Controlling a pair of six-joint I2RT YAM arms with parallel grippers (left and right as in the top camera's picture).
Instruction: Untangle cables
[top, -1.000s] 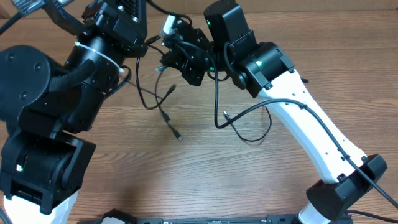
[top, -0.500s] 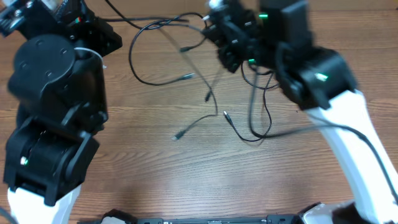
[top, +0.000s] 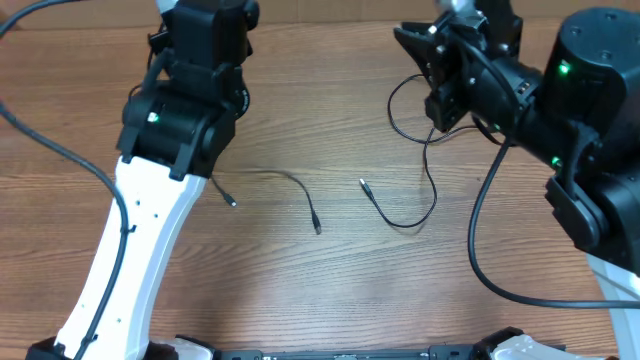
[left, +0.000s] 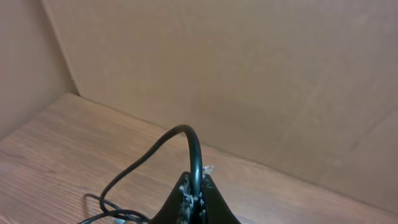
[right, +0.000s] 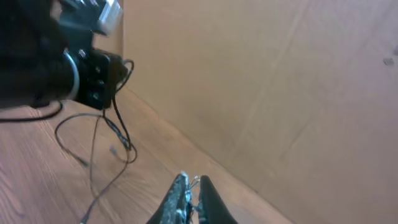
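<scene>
Cables (top: 400, 226) in two lots on the table (top: 330, 290), well apart.

Left cable (top: 298, 183): left of the table's middle. One thin strand out from under the left arm (top: 140, 240), arcing toward the middle and ending in a plug (top: 317, 229) flat on the wood. A shorter end with a second plug (top: 231, 203) just beside the arm.

Left gripper (left: 196, 185): raised near the table's back edge, facing the cardboard wall (left: 249, 74). Fingers pressed tight together on the left cable, the cord arching up out of the tips and dropping away to the wood at the lower left of the wrist view.

Right cable (top: 432, 195): right of the table's middle. Free plug (top: 362, 184) lying close to the middle, the cord hooking toward the table's front, then running along the wood toward the back, with a loose loop (top: 393, 100) lying flat.

Right gripper (right: 191, 184): above the table's back right. Fingers all but closed, only a dark slit between them. Tips blurred in the wrist view, the pinch point not plain there. From overhead, right cable lying on the table beneath the gripper, so seemingly nothing held.

Across the table in the right wrist view: dark head of the left arm, thin strands hanging from it down to the wood.
</scene>
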